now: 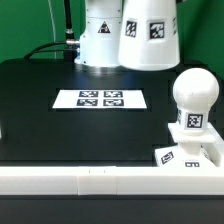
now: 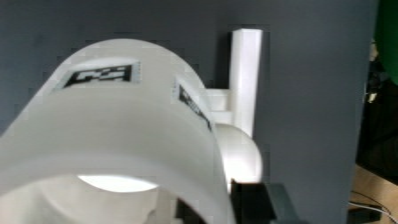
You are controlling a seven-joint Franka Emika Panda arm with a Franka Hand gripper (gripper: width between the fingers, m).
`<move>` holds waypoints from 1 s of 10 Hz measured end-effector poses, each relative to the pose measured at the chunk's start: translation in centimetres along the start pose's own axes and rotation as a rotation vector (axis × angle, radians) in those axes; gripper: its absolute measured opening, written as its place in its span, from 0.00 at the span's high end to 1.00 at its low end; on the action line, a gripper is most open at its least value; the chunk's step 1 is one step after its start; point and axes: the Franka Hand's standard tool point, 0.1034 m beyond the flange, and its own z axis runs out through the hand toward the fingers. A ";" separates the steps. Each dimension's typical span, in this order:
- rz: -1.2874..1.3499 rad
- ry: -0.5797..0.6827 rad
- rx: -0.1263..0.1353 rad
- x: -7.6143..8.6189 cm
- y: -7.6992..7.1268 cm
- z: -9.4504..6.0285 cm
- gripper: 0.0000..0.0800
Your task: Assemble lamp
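The shade [image 1: 148,35] hangs high above the middle of the black table [image 1: 60,115], right in front of the white arm [image 1: 100,35]; its body is tapered and it carries square markers on its side. In the wrist view the shade [image 2: 125,120] fills most of the picture, with its open mouth close to the camera and two markers on its wall. The gripper [image 2: 228,195] is at this near end of the shade, and one dark finger [image 2: 253,200] shows beside the rim, pressed against the outside of the shade. The other finger shows in part inside the shade's mouth, so the jaws are closed on its wall, and the shade is off the table and appears to be carried by them. The bulb [image 1: 192,98] stands upright on the base [image 1: 190,150] at the near corner of the table on the exterior view's right, just behind the white rail [image 1: 100,180] that runs along the near edge. The bulb has a marker on its stem and the base has some on its sloped sides. The marker board [image 1: 100,99] lies flat near the middle of the table, well apart from the base. In the wrist view, a white bar [image 2: 246,75] is visible beyond the shade on the dark surface.
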 end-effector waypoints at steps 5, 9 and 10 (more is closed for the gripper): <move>0.037 0.003 0.012 3.7 -3.5 1.1 0.94; 0.025 0.008 0.006 4.0 -4.7 4.7 0.94; 0.022 0.006 0.004 3.8 -4.9 5.4 0.94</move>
